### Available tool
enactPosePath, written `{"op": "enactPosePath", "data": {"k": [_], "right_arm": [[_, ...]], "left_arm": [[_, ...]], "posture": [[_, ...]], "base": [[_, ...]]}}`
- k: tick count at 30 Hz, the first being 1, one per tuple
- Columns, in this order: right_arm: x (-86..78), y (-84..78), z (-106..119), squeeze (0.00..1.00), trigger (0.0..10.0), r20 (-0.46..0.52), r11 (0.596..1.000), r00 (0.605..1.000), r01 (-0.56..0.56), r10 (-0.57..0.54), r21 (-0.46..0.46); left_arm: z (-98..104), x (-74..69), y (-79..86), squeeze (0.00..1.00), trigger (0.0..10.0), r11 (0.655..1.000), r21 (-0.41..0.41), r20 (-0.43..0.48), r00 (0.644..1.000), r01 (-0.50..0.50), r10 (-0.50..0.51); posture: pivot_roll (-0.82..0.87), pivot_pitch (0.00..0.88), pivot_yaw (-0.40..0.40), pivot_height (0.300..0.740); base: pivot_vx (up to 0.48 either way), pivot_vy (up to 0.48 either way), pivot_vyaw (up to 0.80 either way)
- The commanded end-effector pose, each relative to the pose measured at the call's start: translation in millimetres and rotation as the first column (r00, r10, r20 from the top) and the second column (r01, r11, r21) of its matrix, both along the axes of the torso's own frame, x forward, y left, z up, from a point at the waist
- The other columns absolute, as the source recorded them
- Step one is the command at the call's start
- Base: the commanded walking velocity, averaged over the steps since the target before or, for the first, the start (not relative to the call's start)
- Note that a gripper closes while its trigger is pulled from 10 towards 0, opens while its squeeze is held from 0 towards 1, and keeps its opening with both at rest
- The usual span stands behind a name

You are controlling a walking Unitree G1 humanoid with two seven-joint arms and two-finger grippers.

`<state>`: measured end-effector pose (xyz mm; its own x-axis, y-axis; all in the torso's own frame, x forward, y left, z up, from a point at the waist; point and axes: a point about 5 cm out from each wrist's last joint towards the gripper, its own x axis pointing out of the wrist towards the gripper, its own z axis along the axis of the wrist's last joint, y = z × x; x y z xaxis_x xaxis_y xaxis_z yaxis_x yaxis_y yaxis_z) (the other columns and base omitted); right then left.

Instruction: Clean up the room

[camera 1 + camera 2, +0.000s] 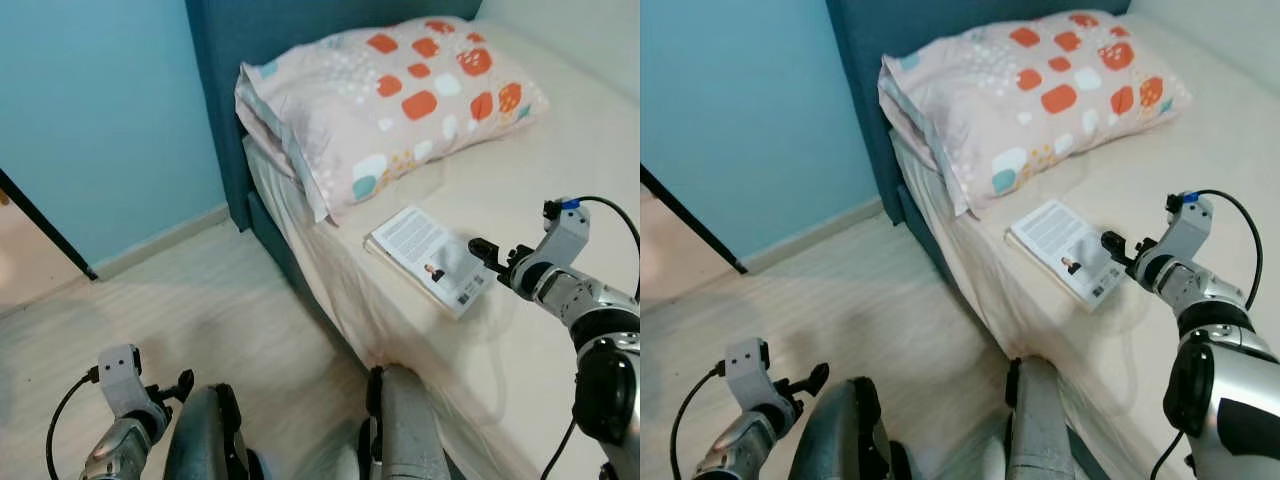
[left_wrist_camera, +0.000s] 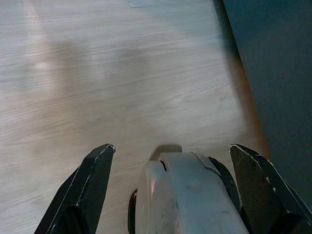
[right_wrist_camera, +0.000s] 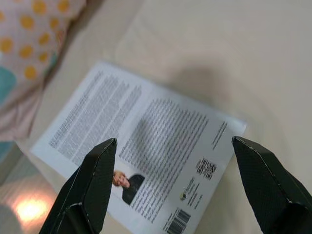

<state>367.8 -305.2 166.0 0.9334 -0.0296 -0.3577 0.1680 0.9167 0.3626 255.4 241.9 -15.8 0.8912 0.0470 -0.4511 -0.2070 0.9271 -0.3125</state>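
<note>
Nearest the camera, the left gripper (image 1: 178,384) hangs low over the pale wood-grain floor (image 1: 200,300) beside the robot's grey legs, its 2 black fingers (image 2: 87,190) spread wide with nothing between them. To the right, the right gripper (image 1: 482,250) hovers above a white paperback book (image 1: 430,258) lying back cover up near the edge of the cream-sheeted bed (image 1: 560,170); its fingers (image 3: 92,185) are also parted and empty. The cover (image 3: 141,146) carries dense printed text too small to read, a small portrait photo, a QR code and a barcode. Beyond it rests a pink pillow with orange, white and teal patches (image 1: 400,90), against a dark teal headboard (image 1: 250,30) and a light blue wall (image 1: 100,120).
</note>
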Motion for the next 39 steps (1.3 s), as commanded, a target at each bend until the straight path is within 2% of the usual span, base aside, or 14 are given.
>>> {"op": "enactPosePath", "data": {"k": [1, 5, 7, 9, 12, 13, 15, 22, 30, 32, 34, 36, 38, 39], "right_arm": [[-2.4, -6.9, 1.9, 0.0, 10.0, -0.017, 1.0, 1.0, 0.025, -0.025, -0.017], [2.5, -10.9, 17.7, 0.0, 10.0, 0.075, 0.996, 0.996, 0.061, -0.056, -0.066], [8.3, -7.3, 29.7, 0.0, 10.0, 0.171, 0.991, 0.984, 0.069, -0.048, -0.118], [12.3, 7.1, 25.7, 0.0, 10.0, 0.237, 0.997, 0.972, 0.009, 0.011, -0.082], [13.0, 14.0, 20.8, 0.0, 10.0, 0.253, 0.998, 0.967, -0.019, 0.032, -0.054], [12.5, 23.6, 9.3, 0.0, 10.0, 0.256, 0.998, 0.965, -0.047, 0.053, -0.03], [9.1, 40.8, -15.1, 0.0, 10.0, 0.235, 0.996, 0.969, -0.081, 0.073, 0.025], [-1.8, 73.1, -58.5, 0.0, 10.0, 0.164, 0.989, 0.979, -0.136, 0.125, 0.058], [-7.4, 83.9, -73.1, 0.0, 10.0, 0.142, 0.987, 0.979, -0.156, 0.148, 0.046], [-10.5, 87.5, -79.8, 0.0, 10.0, 0.123, 0.986, 0.979, -0.166, 0.161, 0.028], [-25.3, 93.7, -106.1, 0.0, 10.0, 0.014, 0.979, 0.98, -0.197, 0.198, -0.048], [-25.3, 93.7, -106.1, 0.0, 10.0, 0.014, 0.979, 0.98, -0.197, 0.198, -0.048], [-38.1, 94.4, -124.7, 0.0, 10.0, -0.067, 0.972, 0.976, -0.214, 0.208, -0.094], [-38.1, 94.4, -124.7, 0.0, 10.0, -0.067, 0.972, 0.976, -0.214, 0.208, -0.094]], "left_arm": [[-10.6, -9.3, -5.1, 0.0, 10.0, 1.0, -0.014, -0.049, 0.999, -0.001, 0.0], [-9.5, -5.9, -7.0, 0.0, 10.0, 1.0, -0.018, -0.05, 0.999, -0.011, 0.01], [-7.4, -0.5, -10.3, 0.0, 10.0, 1.0, -0.013, -0.05, 0.999, -0.017, 0.016], [-5.1, 5.2, -11.1, 0.0, 10.0, 0.999, 0.023, -0.075, 0.996, -0.04, 0.042], [-3.8, 7.7, -10.8, 0.0, 10.0, 0.998, 0.048, -0.085, 0.995, -0.048, 0.052], [-0.8, 12.0, -10.3, 0.0, 10.0, 0.996, 0.078, -0.091, 0.994, -0.05, 0.057], [5.1, 19.8, -9.0, 0.0, 10.0, 0.99, 0.13, -0.1, 0.993, -0.048, 0.061], [16.2, 32.4, -8.6, 0.0, 10.0, 0.985, 0.169, -0.076, 0.996, -0.035, 0.048], [14.4, 32.8, -13.7, 0.0, 10.0, 0.986, 0.164, -0.09, 0.995, -0.019, 0.034], [11.0, 30.5, -16.7, 0.0, 10.0, 0.987, 0.163, -0.108, 0.994, -0.014, 0.031], [-7.5, 13.6, -25.2, 0.0, 10.0, 0.986, 0.166, -0.202, 0.979, 0.004, 0.03], [-7.5, 13.6, -25.2, 0.0, 10.0, 0.986, 0.166, -0.202, 0.979, 0.004, 0.03], [-21.5, -2.0, -29.3, 0.0, 10.0, 0.985, 0.171, -0.275, 0.961, 0.018, 0.03], [-21.5, -2.0, -29.3, 0.0, 10.0, 0.985, 0.171, -0.275, 0.961, 0.018, 0.03]], "posture": [[-0.06, 0.128, -0.039, 0.565], [-0.06, 0.103, -0.038, 0.565], [-0.07, 0.086, -0.037, 0.565], [-0.08, 0.076, -0.034, 0.565], [-0.08, 0.074, -0.033, 0.57], [-0.08, 0.066, -0.027, 0.575], [-0.09, 0.063, -0.017, 0.585], [-0.12, 0.054, -0.003, 0.61], [-0.13, 0.047, -0.004, 0.625], [-0.13, 0.045, -0.006, 0.63], [-0.13, 0.039, -0.011, 0.64], [-0.13, 0.039, -0.011, 0.64], [-0.13, 0.037, -0.011, 0.65], [-0.13, 0.037, -0.011, 0.65]], "base": [[0.0, 0.0, 0.0], [0.0, 0.0, 0.0], [0.0, 0.0, 0.0], [0.0, 0.0, 0.0], [0.0, 0.0, 0.0], [0.0, 0.0, 0.0], [-0.146, 0.0, 0.0], [-0.31, 0.0, 0.0], [0.0, 0.0, 0.0], [0.0, 0.0, 0.0], [0.0, 0.0, 0.0], [0.0, 0.0, 0.0], [0.0, 0.0, 0.0], [0.0, 0.0, 0.0]]}}
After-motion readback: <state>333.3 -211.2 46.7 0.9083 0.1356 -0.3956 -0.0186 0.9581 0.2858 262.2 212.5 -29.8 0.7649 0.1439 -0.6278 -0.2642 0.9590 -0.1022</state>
